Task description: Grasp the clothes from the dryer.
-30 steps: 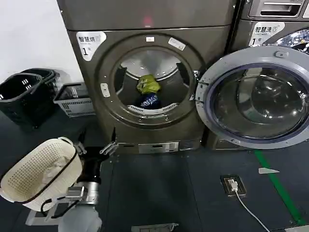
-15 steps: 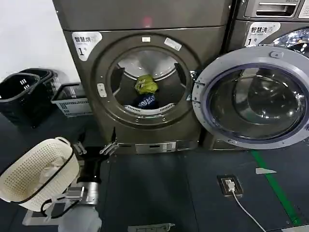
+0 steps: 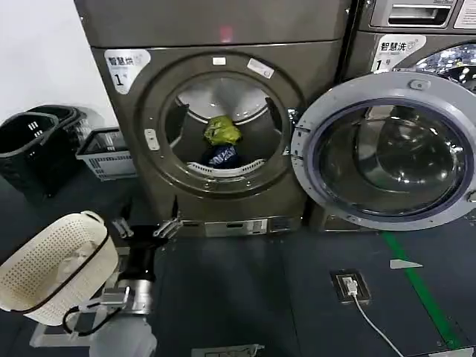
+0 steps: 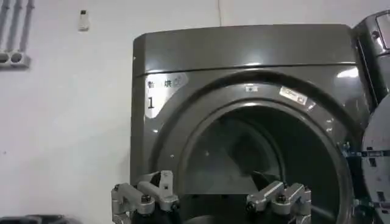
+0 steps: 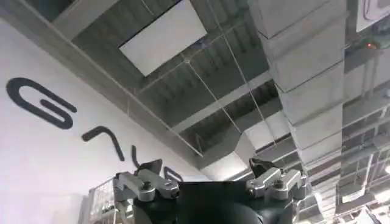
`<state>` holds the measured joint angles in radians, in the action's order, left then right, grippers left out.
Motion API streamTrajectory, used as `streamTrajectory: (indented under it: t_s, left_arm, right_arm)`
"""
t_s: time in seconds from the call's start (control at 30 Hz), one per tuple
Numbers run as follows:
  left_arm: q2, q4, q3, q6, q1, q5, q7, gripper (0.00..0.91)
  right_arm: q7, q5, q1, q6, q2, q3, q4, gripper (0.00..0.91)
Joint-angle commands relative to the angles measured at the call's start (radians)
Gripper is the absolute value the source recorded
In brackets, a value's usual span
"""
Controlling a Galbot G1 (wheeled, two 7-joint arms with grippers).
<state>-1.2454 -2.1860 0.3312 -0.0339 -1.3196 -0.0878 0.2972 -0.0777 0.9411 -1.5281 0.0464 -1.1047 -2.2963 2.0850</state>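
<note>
The dryer (image 3: pixel 216 111) stands right in front of the robot with its round door (image 3: pixel 383 149) swung wide open to the right. Inside the drum, just behind the front lip, lie the clothes: a yellow one (image 3: pixel 222 132) on top and a dark blue one (image 3: pixel 222 155) under it, touching. The left gripper (image 3: pixel 146 227) hangs low in front of the dryer, below the hole and a bit to its left, with its jaws spread apart and nothing between them. So the clothes are up, ahead and a little to the right of those jaws. In the left wrist view the two fingertips (image 4: pixel 273 197) point at the dark hole, so this arm looks like the one that should reach in. It would have to rise over the lip first. The small pile is taller than it is wide, so I think a grab from the front could catch the yellow one first. The right gripper (image 5: pixel 208 182) points up at the ceiling, far from the work, jaws spread and empty. A white basket (image 3: pixel 52 264) sits by the left arm. The dryer has a white sticker (image 3: pixel 123 63) with a "1" and some Chinese words I cannot read well. The machine beside it (image 3: pixel 416 30) also has a sticker with a "1".
</note>
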Motion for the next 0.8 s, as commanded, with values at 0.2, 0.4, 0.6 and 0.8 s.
streamTrajectory:
  t_s: [0.2, 0.4, 0.6, 0.8]
  left_arm:
    - [0.000, -0.001, -0.002, -0.002, 0.001, 0.001, 0.000, 0.907]
    - [-0.001, -0.002, -0.003, -0.002, 0.000, 0.003, 0.000, 0.907]
    - [-0.001, -0.004, -0.003, -0.004, 0.001, 0.003, 0.000, 0.907]
    - [-0.002, -0.004, -0.003, -0.003, -0.001, 0.004, 0.000, 0.907]
  right_arm:
    - [0.001, -0.001, 0.004, 0.000, -0.002, 0.006, 0.003, 0.907]
    - [0.001, -0.001, 0.003, -0.001, -0.001, 0.007, 0.003, 0.907]
    - [0.002, 0.000, 0.001, -0.002, -0.001, 0.006, 0.002, 0.907]
    - [0.003, 0.000, -0.001, -0.003, -0.001, 0.005, 0.001, 0.907]
